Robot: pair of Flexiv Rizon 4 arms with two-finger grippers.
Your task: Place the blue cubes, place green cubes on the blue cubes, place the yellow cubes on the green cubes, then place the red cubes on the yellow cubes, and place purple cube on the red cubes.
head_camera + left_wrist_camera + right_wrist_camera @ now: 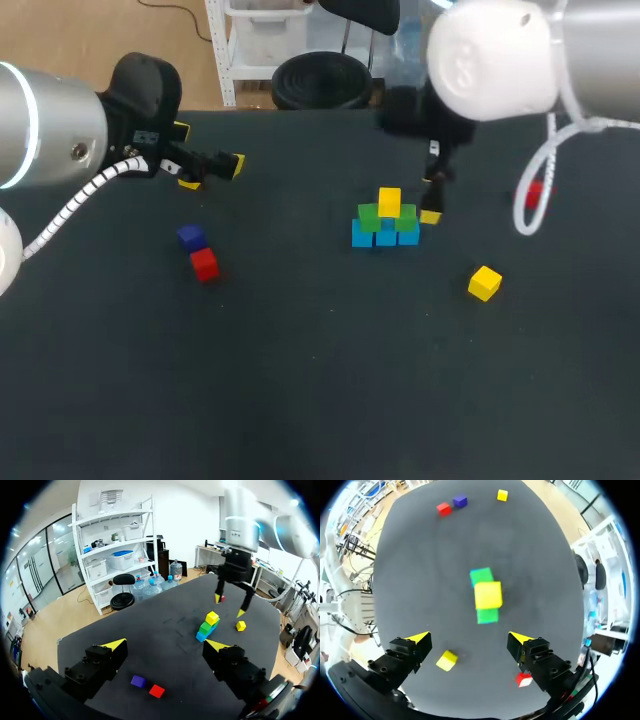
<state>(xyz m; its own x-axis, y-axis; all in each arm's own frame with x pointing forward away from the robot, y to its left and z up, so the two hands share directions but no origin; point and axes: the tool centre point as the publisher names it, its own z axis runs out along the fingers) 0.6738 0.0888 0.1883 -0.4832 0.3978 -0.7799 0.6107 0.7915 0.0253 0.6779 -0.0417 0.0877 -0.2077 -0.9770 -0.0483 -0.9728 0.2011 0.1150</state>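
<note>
1. My right tool (229, 606) hangs just behind the cube stack (386, 222), fingers apart and empty. My left tool (166, 643) is well to the stack's left, likewise apart and empty.
2. The loose yellow cube (484, 283) lies on the counter (320, 380), front-right of the stack.
3. I judge it light, rigid and slightly slick, so I would pinch two opposite flat faces, centred.

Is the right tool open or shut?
Open. The right tool has its tips far apart, and they hold nothing.

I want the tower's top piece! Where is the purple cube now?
In the head view the purple cube sits on the table's left side, right beside a red cube and well to the left of the stack.
</note>
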